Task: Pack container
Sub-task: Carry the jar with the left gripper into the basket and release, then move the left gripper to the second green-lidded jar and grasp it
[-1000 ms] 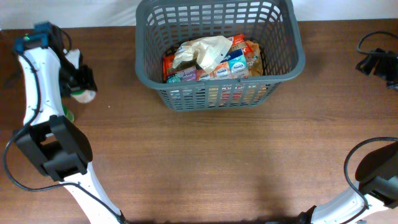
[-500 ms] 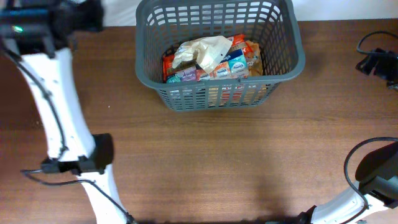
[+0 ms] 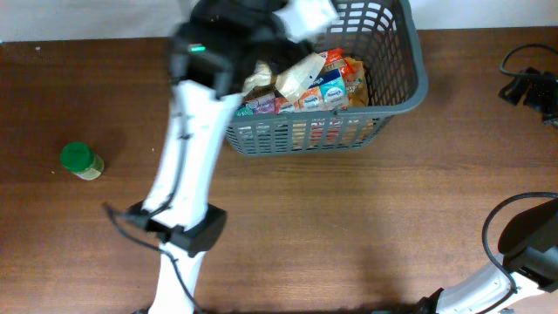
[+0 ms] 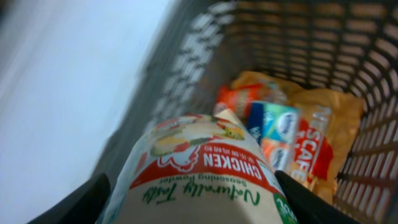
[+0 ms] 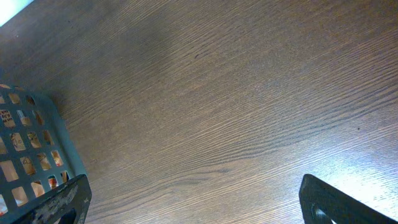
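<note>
Your left fingers (image 4: 74, 208) pinch the chicken pack (image 4: 205, 180), seemingly firm, by its sides, the stiff basket (image 4: 348, 37) just beyond them; your right fingers (image 5: 348, 208) stand spread.

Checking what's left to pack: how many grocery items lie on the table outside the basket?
1: a green-lidded jar on the table, well left of the basket. The left arm could hide others.
</note>
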`<state>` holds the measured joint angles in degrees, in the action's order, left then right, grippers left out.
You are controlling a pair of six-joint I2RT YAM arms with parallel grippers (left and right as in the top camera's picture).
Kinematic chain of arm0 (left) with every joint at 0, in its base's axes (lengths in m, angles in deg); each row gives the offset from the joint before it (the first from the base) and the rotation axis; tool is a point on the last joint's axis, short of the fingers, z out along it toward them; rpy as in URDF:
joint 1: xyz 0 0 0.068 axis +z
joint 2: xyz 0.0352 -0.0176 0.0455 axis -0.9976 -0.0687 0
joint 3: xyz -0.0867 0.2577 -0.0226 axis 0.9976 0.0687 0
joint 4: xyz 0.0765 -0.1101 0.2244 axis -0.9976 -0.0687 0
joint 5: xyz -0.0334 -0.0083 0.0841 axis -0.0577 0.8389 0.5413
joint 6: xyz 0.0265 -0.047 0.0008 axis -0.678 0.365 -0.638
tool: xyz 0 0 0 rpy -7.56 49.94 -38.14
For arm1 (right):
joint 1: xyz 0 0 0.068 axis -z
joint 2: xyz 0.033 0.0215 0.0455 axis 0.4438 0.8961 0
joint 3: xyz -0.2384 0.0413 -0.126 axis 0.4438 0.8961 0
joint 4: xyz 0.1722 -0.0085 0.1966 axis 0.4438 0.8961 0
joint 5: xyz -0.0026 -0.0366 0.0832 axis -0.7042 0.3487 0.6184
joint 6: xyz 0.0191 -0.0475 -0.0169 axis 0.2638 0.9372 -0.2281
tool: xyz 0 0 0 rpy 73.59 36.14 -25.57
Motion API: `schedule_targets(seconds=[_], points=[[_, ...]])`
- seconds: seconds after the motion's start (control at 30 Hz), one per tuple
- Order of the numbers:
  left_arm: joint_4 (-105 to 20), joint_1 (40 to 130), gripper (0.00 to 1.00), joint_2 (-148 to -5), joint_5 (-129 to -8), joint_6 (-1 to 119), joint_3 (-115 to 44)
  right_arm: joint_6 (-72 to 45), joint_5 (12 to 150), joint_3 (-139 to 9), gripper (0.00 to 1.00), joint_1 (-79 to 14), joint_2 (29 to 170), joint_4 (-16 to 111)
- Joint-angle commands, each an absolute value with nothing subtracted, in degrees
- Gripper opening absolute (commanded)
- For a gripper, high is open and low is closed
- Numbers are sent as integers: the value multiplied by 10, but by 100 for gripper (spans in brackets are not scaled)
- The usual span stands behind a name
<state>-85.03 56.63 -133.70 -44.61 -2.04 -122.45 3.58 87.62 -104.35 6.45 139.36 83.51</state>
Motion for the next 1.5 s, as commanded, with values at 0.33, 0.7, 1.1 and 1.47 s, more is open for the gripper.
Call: schedule_targets(seconds=[0.33, 0.7, 1.1, 1.47], points=[[-801, 513, 2, -1479, -479, -133, -1129, 31, 881, -1041, 99, 63, 1385, 835], [-848, 527, 99, -1396, -425, 97, -1185, 31, 881, -1041, 99, 63, 1385, 835], [-939, 692, 99, -1278, -416, 189, -1209, 31, 881, -1041, 99, 63, 1385, 835], [-1048, 902, 99, -1285, -383, 386, -1144, 31, 881, -1041, 99, 63, 1385, 835]])
